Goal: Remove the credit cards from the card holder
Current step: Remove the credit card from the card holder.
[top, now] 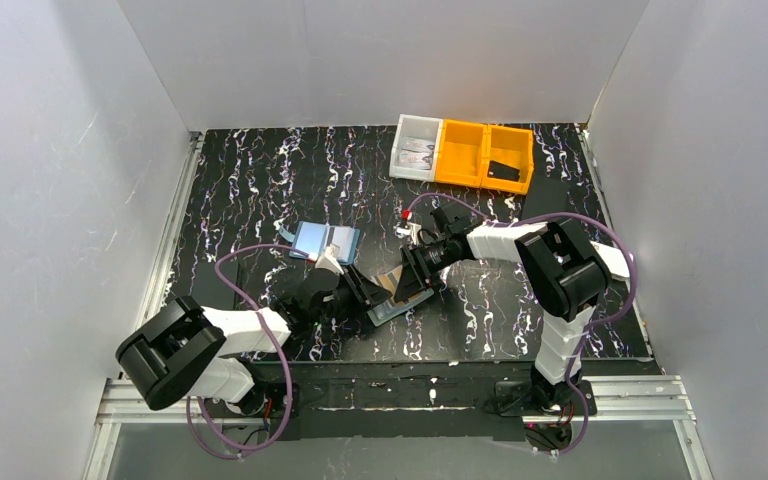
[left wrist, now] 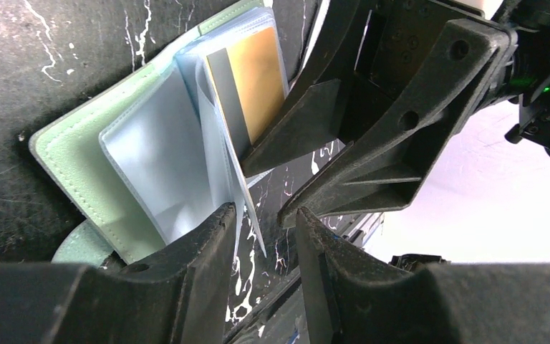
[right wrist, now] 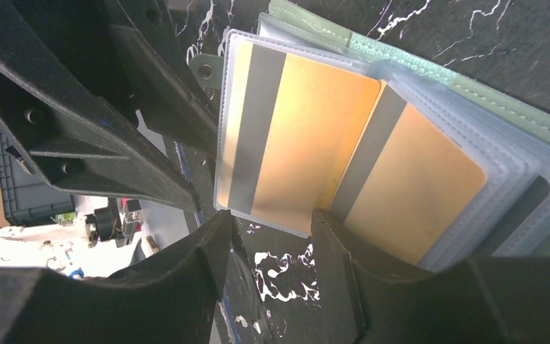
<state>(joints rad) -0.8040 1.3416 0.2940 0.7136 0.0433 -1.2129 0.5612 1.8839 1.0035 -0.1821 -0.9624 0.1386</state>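
Observation:
The sage-green card holder [top: 398, 300] [left wrist: 64, 154] [right wrist: 501, 100] lies open on the table between both grippers, its clear sleeves fanned up. Two orange credit cards with grey stripes sit in sleeves [right wrist: 308, 136] [right wrist: 415, 193]; one shows in the left wrist view [left wrist: 258, 79]. A dark card [right wrist: 533, 204] shows faintly behind further sleeves. My left gripper [top: 368, 297] [left wrist: 263, 215] is open, a sleeve corner hanging between its fingers beside the left one, not pinched. My right gripper [top: 418, 275] [right wrist: 272, 218] is open just below the front sleeve's edge. One of its fingers [left wrist: 308, 115] rests against the orange card's sleeve.
A light-blue flat rectangle with a dark stripe [top: 325, 242] lies just behind the left gripper. At the back right stand a clear bin [top: 415, 148] and two joined orange bins [top: 465, 155], one holding a black card [top: 503, 170]. White walls enclose the table.

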